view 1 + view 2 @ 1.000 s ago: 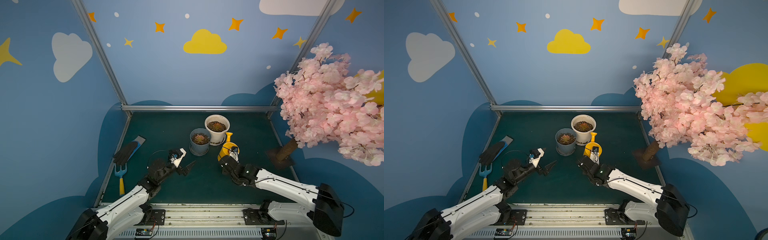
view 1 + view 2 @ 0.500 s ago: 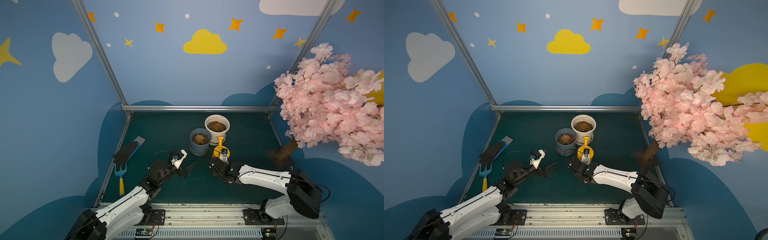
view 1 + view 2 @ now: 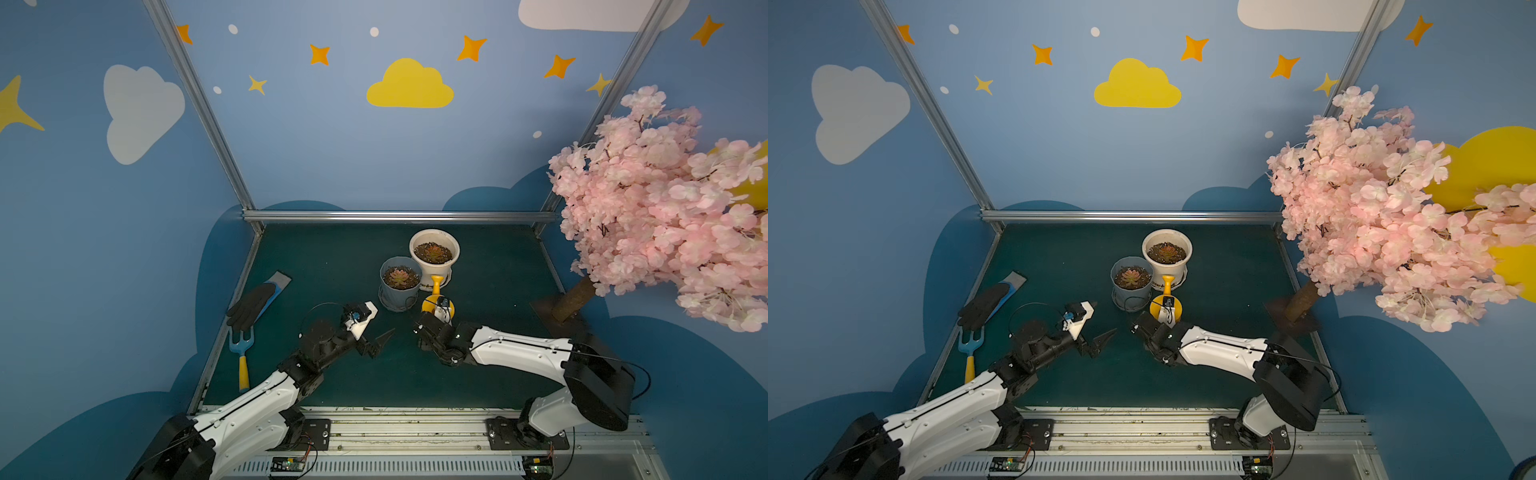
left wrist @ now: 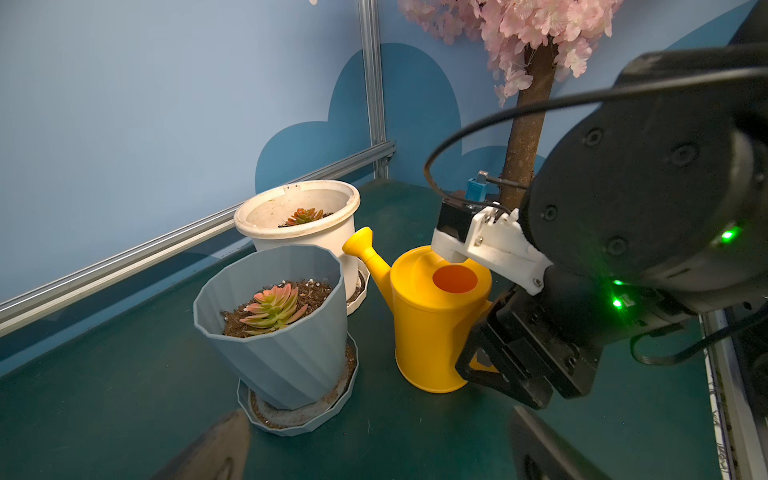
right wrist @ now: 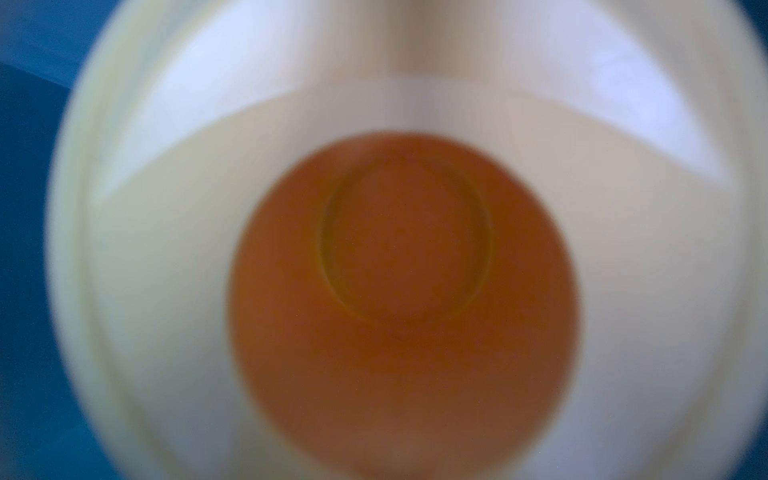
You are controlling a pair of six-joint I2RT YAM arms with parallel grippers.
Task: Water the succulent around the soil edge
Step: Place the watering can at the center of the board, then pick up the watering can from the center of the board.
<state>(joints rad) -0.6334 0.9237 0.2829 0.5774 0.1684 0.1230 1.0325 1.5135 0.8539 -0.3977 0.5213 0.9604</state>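
a: where does the succulent (image 4: 272, 309) stand?
b: in a ribbed blue pot (image 3: 398, 286) on a saucer (image 4: 299, 415), just below the middle of the frame in both top views, on the dark green table (image 3: 332, 266). soil (image 4: 307, 297) shows round the plant. a white pot (image 3: 434, 249) with a second plant (image 4: 305, 216) sits just behind, up and to the right; whether the pots touch, i cannot tell.
a: and the watering can (image 3: 432, 306)?
b: upright on the table, just right of the blue pot in the frame, spout (image 4: 365, 249) aimed up the frame toward the white pot. the blurred right wrist view looks straight down into its orange mouth (image 5: 403, 270).
a: the right gripper (image 4: 486, 338)?
b: at the can's handle side, low by the table; a sliver of yellow handle (image 4: 484, 368) shows between its fingers. whether the jaws press on it or stand clear, i cannot tell.
a: the left gripper (image 3: 380, 341)?
b: it hangs left of the can, lower centre of the frame, jaws spread wide with nothing in them, pointed toward the pots.
a: anything else in shot?
b: a black glove (image 3: 251, 305) lies with its fingertips at the tines of a blue hand fork (image 3: 242, 345) by the table's left edge; a pink blossom tree (image 3: 665, 199) fills the right of the frame.
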